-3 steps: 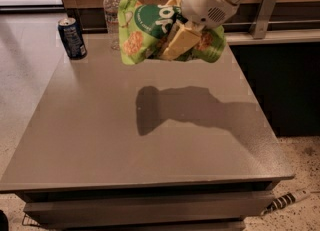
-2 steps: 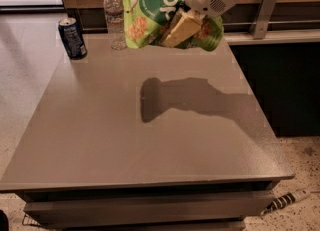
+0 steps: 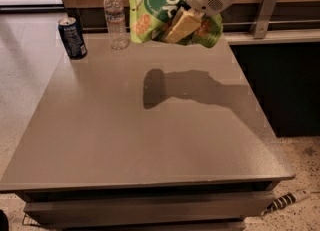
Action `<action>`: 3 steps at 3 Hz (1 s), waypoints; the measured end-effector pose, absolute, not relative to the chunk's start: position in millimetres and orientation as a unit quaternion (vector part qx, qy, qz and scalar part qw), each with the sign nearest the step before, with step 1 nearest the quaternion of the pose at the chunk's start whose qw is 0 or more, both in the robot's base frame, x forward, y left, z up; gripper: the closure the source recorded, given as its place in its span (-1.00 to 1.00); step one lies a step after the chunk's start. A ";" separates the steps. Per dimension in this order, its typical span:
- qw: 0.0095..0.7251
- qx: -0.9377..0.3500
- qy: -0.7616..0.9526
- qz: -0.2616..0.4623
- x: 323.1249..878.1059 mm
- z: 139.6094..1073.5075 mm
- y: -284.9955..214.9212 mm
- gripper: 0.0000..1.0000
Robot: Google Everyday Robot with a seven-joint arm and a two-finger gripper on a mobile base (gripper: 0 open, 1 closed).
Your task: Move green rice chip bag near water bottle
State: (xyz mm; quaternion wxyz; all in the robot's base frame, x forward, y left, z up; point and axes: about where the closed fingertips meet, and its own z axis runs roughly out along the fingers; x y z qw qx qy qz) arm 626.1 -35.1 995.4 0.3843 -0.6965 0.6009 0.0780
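Observation:
The green rice chip bag [image 3: 152, 12] is a crinkled lime-green bag with a dark green circle and orange chip pictures. It hangs in the air above the far side of the table, just right of the water bottle. My gripper [image 3: 180, 25] is shut on the bag's middle, with a tan finger [image 3: 182, 24] across its front. The white arm comes in from the upper right. The water bottle [image 3: 115, 18] is clear with a white cap and stands upright at the table's far edge. A small gap shows between bottle and bag.
A dark blue soda can [image 3: 73, 37] stands at the far left corner of the grey table [image 3: 150, 140]. A wooden wall and a metal rail with a bracket [image 3: 262, 12] run behind. A power strip [image 3: 292, 198] lies on the floor at right.
My gripper has carried the bag away toward the far edge of the table, staying close to the right of the water bottle. Its shadow has shifted with it.

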 end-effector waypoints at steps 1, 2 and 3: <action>0.367 -0.682 0.629 0.065 675.7 976.1 -51.8 1.00; 0.351 -0.668 0.655 0.043 714.4 963.7 -64.2 1.00; 0.347 -0.658 0.668 0.022 746.1 953.0 -58.9 1.00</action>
